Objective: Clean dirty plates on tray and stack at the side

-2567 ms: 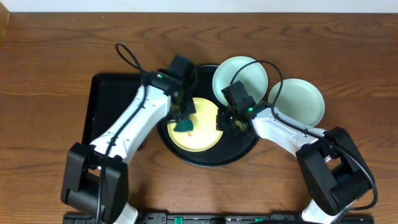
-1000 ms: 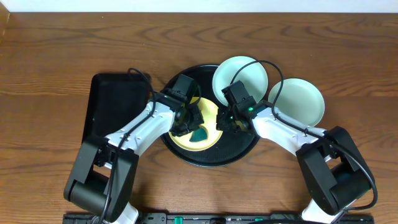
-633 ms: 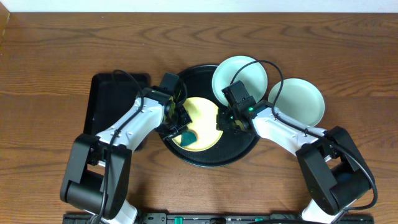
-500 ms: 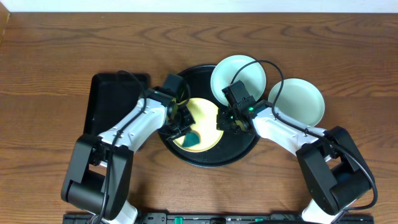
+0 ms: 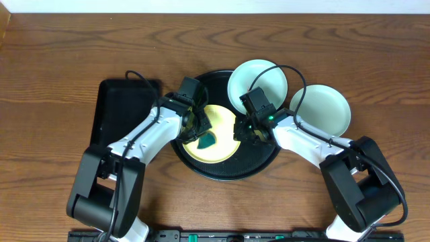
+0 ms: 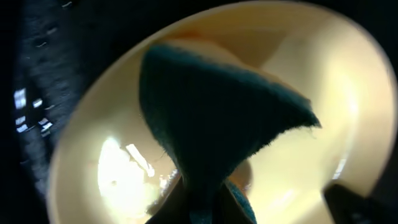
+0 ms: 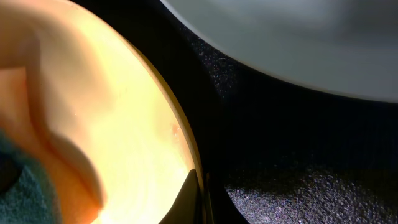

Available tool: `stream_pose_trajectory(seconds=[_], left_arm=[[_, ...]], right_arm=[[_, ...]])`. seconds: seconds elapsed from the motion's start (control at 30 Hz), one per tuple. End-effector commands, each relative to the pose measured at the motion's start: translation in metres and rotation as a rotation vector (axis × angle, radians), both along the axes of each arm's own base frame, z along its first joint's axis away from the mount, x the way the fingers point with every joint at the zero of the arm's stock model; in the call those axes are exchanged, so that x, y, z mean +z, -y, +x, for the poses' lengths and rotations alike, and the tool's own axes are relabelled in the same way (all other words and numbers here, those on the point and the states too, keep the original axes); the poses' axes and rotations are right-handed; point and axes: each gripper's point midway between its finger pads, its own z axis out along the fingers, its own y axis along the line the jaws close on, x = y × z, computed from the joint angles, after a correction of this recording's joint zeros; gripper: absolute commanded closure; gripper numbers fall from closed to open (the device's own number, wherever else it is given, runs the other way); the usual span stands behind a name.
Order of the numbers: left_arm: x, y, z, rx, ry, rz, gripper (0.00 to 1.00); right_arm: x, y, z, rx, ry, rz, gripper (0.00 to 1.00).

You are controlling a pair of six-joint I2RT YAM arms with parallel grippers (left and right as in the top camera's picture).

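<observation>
While the left gripper (image 5: 202,134) pinches a teal cloth (image 5: 207,142) onto the yellow plate (image 5: 222,152) at the round tray's (image 5: 228,176) middle, the right gripper (image 5: 240,132) clamps that plate's right rim; farther back, a blue-green plate (image 5: 259,77) overlaps the tray's far-right rim, with a second blue-green plate (image 5: 322,111) just right of it on the tabletop.

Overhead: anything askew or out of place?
One blue-green plate straddles the upper-right rim of the tray, part inside and part outside, rather than lying fully in or out. Nothing looks spilled or damaged.
</observation>
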Motion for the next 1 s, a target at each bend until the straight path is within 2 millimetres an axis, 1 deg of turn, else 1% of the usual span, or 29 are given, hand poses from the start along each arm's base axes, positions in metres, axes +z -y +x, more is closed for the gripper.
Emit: stream_pose_trajectory(seconds=[0.0,0.07,0.13,0.17,0.23,0.33,0.4,0.47,0.5,0.6,0.7,0.73,0.77,0.9,0.97], left_arm=[[-0.006,0.001,-0.021,-0.031,-0.097,-0.035,0.93],[-0.001,0.019,-0.033,-0.073,-0.148,-0.135,0.93],[0.004,0.032,-0.04,-0.107,-0.168,-0.201,0.93],[0.005,0.035,-0.041,-0.115,-0.172,-0.213,0.92],[0.005,0.04,-0.039,-0.131,-0.153,-0.214,0.93],[0.008,0.048,-0.018,-0.203,-0.032,-0.225,0.93],[0.006,0.042,-0.003,-0.232,0.05,-0.162,0.92],[0.001,0.026,0.007,-0.212,0.089,-0.06,0.93],[-0.001,0.018,0.01,-0.199,0.101,-0.01,0.93],[-0.003,0.009,0.011,-0.185,0.098,0.029,0.93],[-0.005,0.002,0.003,-0.155,0.05,0.038,0.93],[-0.006,0.0,-0.004,-0.134,0.014,0.034,0.93],[-0.007,0.002,-0.016,-0.13,-0.038,0.012,0.92],[-0.002,0.021,-0.044,-0.158,-0.157,-0.112,0.93],[0.0,0.03,-0.048,-0.172,-0.174,-0.157,0.92]], right_arm=[[-0.007,0.005,0.0,-0.008,-0.014,-0.012,0.99],[-0.007,0.005,0.001,-0.006,-0.012,-0.012,0.99],[-0.007,0.005,0.001,-0.006,-0.011,-0.011,0.99],[-0.007,0.004,0.001,-0.006,-0.011,-0.011,0.99],[-0.007,0.004,0.001,-0.005,-0.012,-0.008,0.99],[-0.006,0.004,0.001,-0.005,-0.012,-0.007,0.99],[-0.006,0.003,0.0,-0.004,-0.013,-0.005,0.99],[-0.006,0.003,0.0,-0.004,-0.013,-0.005,0.99],[-0.006,0.003,0.0,-0.004,-0.013,-0.005,0.99],[-0.006,0.003,0.0,-0.003,-0.013,-0.005,0.99],[-0.006,0.003,0.0,0.0,-0.012,-0.006,0.99],[-0.006,0.003,0.0,0.001,-0.011,-0.006,0.99],[-0.006,0.003,0.0,0.003,-0.01,-0.006,0.99],[-0.006,0.003,0.0,0.003,-0.011,-0.006,0.99],[-0.006,0.003,0.001,0.003,-0.008,-0.005,0.99]])
